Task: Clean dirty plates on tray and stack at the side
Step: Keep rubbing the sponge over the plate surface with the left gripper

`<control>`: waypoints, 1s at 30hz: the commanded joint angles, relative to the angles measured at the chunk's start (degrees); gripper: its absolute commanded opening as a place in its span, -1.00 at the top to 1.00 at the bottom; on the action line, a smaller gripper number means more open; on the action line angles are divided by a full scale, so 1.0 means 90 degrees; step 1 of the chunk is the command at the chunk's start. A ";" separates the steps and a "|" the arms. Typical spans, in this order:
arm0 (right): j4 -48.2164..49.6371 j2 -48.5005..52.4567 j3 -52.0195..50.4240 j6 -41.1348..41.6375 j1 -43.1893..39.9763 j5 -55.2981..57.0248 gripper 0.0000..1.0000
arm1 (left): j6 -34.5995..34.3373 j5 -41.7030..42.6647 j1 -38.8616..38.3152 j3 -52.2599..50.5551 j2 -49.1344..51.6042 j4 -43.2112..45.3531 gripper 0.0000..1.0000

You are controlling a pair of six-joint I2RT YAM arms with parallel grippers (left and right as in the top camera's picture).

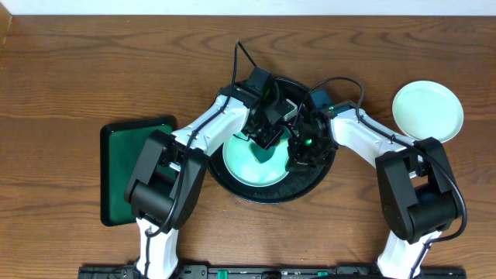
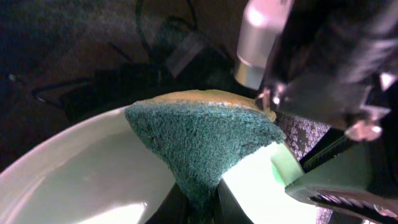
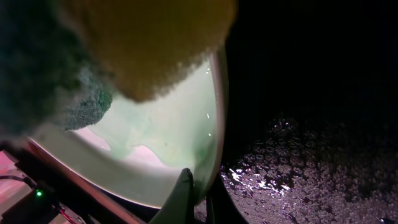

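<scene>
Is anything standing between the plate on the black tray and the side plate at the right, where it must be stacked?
No loose object shows there. Only the right arm crosses that stretch, and the sponge in the left gripper rests on the plate.

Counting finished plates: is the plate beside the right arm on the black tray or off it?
Off: the plate lies on the table, to the right of the tray and apart from it.

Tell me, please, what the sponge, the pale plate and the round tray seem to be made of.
Sponge: coarse dark green fibre scouring layer on yellow foam, matte.
Plate: smooth, glossy pale mint surface, perhaps plastic or glazed ceramic; unclear which.
Round tray: black, grainy surface with small glints, likely plastic.
</scene>
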 commanded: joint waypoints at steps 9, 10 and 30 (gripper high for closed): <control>-0.0265 0.0138 -0.0175 -0.0345 0.0075 0.0437 0.97 | 0.0325 -0.0112 0.0478 0.0151 0.0061 0.0826 0.85; -0.0279 0.0138 -0.0175 -0.0345 0.0075 0.0437 0.97 | 0.0325 -0.0114 0.0556 0.0151 0.0061 0.0882 0.86; -0.0296 0.0138 -0.0175 -0.0374 0.0075 0.0435 0.98 | 0.0114 -0.1785 0.0920 -0.0357 0.0078 -0.0279 0.85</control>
